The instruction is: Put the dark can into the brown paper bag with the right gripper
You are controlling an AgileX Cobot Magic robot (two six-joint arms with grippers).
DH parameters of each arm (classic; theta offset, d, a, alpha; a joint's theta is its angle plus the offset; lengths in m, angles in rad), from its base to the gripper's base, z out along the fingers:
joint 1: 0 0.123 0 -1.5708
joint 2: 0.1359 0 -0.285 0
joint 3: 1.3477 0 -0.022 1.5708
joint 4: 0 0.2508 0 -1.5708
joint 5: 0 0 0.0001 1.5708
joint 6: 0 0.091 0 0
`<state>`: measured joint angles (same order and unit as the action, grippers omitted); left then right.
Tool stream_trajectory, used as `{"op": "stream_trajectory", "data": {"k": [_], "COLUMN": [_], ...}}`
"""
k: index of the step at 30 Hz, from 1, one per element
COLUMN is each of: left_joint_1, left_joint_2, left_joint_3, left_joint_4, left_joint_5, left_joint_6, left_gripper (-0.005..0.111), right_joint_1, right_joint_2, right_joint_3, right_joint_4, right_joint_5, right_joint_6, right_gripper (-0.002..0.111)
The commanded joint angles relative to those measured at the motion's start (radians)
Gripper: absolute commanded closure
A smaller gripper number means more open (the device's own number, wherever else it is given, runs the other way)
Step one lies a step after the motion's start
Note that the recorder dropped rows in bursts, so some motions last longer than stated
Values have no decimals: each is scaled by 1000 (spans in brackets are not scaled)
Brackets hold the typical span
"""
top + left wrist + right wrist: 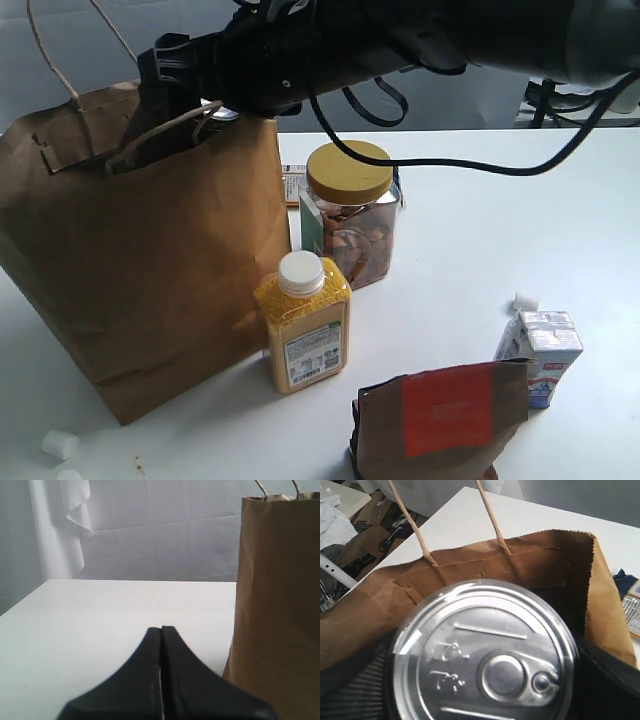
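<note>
The dark can fills the right wrist view, its shiny silver pull-tab lid facing the camera. My right gripper is shut on it, with black fingers on either side. Can and gripper hang over the open mouth of the brown paper bag, whose dark inside lies just beyond the lid. In the exterior view the black right arm reaches across to the top of the bag, and the can is partly hidden there. My left gripper is shut and empty, well above the white table beside the bag.
Right of the bag stand a clear yellow-lidded nut jar and a yellow bottle with a white cap. A dark-brown pouch with an orange-red label and a small carton stand nearer the front. Small white lumps lie on the table.
</note>
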<state>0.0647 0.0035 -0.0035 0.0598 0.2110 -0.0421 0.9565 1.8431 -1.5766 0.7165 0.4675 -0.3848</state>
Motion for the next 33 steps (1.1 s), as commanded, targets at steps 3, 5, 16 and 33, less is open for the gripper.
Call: {"op": "stream_trajectory", "data": {"k": [3, 5, 16, 33], "left_joint_1": [-6, -6, -6, -6], "left_joint_2": [-3, -3, -3, -3], "left_joint_3": [4, 4, 4, 4], "left_joint_4": [3, 3, 3, 3], "left_joint_5": [-5, -5, -5, -5], "left_joint_6": [-3, -3, -3, -3], "left_gripper": [107, 107, 107, 107], "right_joint_1": [2, 2, 2, 2], "right_joint_2": [-8, -8, -29, -250], "right_joint_3": [-7, -7, -7, -3], "right_joint_4": [29, 33, 45, -45], "right_joint_5": [-39, -35, -12, -27], "right_joint_6": [-13, -13, -15, -80], "right_gripper": [50, 39, 27, 108]}}
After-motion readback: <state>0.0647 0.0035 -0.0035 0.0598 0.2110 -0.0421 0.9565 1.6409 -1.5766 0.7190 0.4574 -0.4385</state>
